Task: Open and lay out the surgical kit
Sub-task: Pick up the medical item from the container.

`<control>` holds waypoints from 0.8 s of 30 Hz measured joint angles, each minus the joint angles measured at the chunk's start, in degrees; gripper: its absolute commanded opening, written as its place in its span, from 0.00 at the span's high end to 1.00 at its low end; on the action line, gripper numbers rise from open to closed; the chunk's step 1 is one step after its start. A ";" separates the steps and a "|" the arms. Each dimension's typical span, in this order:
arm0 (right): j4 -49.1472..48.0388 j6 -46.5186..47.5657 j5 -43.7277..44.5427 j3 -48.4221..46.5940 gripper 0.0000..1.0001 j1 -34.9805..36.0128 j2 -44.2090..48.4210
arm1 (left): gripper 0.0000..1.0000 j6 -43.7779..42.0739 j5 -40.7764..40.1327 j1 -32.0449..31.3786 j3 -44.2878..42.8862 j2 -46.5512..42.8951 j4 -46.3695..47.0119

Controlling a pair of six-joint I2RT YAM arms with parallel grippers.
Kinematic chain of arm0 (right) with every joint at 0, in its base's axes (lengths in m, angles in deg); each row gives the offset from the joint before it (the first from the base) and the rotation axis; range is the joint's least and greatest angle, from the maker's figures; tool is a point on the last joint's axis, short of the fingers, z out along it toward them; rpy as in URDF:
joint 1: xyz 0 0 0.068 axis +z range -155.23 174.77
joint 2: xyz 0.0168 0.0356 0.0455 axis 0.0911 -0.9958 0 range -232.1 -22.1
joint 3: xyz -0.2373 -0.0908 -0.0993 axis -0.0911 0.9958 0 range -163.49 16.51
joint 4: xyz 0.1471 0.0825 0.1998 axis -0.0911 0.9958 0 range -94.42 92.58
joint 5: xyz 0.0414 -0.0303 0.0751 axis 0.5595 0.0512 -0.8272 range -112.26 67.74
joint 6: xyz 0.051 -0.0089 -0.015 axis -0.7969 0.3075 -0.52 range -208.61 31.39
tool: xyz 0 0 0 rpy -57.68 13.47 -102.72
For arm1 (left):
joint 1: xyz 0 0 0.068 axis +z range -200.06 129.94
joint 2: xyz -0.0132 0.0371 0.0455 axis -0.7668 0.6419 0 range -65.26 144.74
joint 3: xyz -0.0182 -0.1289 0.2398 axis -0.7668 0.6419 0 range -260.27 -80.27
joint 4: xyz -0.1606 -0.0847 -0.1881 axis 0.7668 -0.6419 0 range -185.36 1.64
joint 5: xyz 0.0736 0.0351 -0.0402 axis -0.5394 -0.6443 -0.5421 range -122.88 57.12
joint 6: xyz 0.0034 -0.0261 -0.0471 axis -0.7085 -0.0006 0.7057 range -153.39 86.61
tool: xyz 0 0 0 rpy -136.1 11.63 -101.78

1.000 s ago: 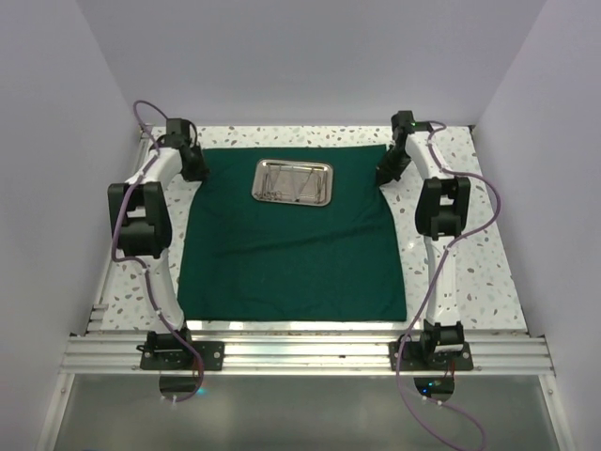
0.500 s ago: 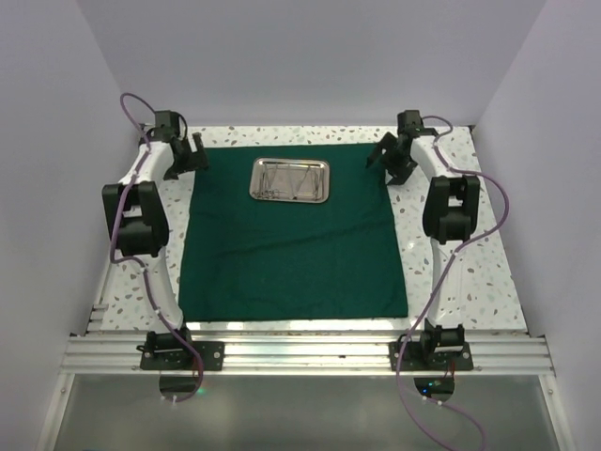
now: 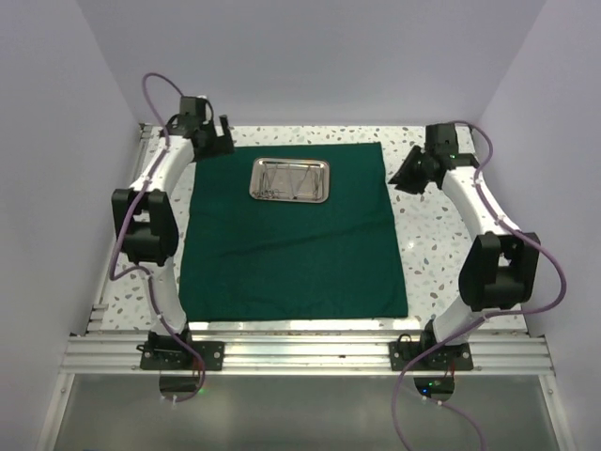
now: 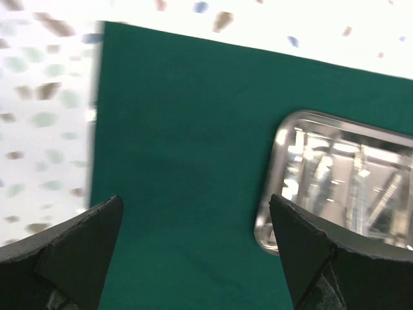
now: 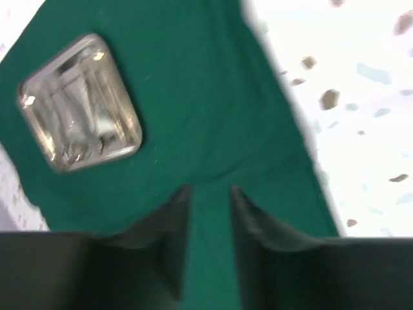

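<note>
The dark green cloth wrap (image 3: 291, 254) lies spread as a flat square sheet. On its far middle stands the small steel tray (image 3: 254, 183) with slim silver instruments (image 3: 293, 182) lying in it. My left gripper (image 3: 223, 134) hovers over the cloth's far left corner. In the left wrist view it (image 4: 195, 203) is wide open above bare cloth (image 4: 181, 129), with the tray (image 4: 274, 161) to its right. My right gripper (image 3: 402, 178) hangs at the cloth's far right edge. Its jaws (image 5: 210, 190) stand a narrow gap apart with nothing between them, above the cloth (image 5: 213, 97).
The speckled white tabletop (image 3: 441, 244) shows as strips left, right and behind the cloth. White walls close in three sides. A metal rail (image 3: 300, 352) with both arm bases runs along the near edge.
Both grippers let go of the cloth's far corners. The left one opened wide and lifted towards the back; the right arm swung outward to the right, its jaws opening and then narrowing.
</note>
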 measured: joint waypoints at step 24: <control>-7.45 -0.11 -10.97 34.40 1.00 11.47 6.23 | 0.01 3.67 0.35 -17.35 -17.42 16.76 -4.55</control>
